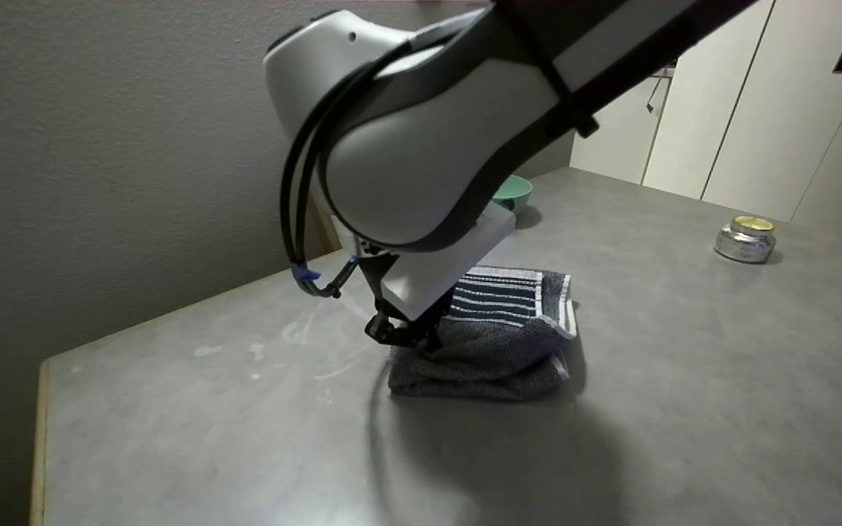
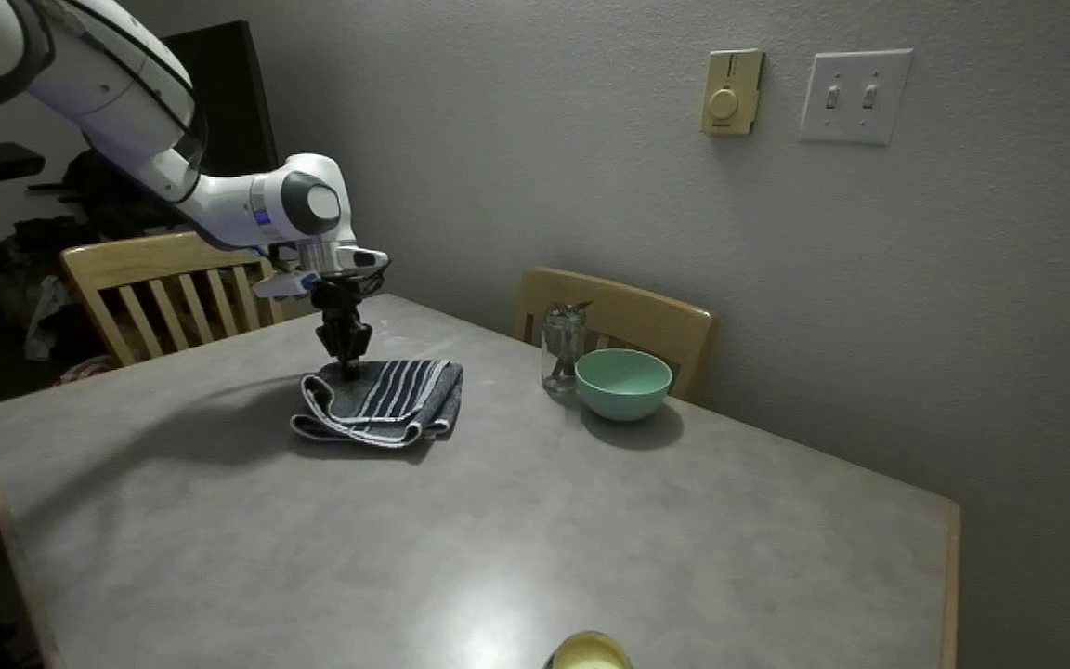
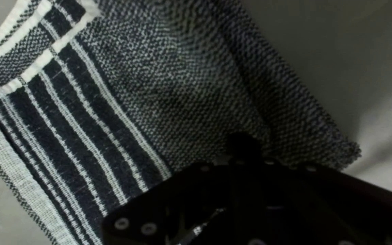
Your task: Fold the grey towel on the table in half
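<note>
The grey towel (image 1: 498,351) lies folded over in layers on the grey table (image 1: 684,380), with its white-striped part and pale trim showing on top. It also shows in an exterior view (image 2: 382,400), where its trimmed edges sit loosely one above another, and in the wrist view (image 3: 182,88). My gripper (image 2: 349,370) points down at the towel's top, near one folded edge. In the wrist view, the dark fingers (image 3: 243,144) look closed together and touch or nearly touch the cloth. Whether any cloth is pinched between the tips is too dark to tell.
A green bowl (image 2: 623,383) and a glass jar with utensils (image 2: 562,351) stand by the wall-side table edge. A silver jar with a gold top (image 1: 745,239) stands on the table. Wooden chairs (image 2: 173,279) and a grey wall (image 2: 498,167) border the table.
</note>
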Available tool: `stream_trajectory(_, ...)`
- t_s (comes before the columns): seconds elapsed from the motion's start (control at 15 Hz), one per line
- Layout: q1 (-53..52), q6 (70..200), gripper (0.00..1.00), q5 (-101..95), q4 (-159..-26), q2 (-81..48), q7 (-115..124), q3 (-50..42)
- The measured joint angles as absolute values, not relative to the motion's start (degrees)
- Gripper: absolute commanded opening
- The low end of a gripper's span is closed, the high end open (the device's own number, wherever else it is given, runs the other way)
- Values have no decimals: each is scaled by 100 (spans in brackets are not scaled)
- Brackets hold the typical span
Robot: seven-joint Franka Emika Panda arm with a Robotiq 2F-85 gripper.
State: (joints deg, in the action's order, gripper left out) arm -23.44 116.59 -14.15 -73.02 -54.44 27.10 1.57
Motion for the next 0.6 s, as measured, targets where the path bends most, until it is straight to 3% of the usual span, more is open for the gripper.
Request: stream_trajectory(0.6,-2370,11578,0,-1155,-7229,-5419,2700,140)
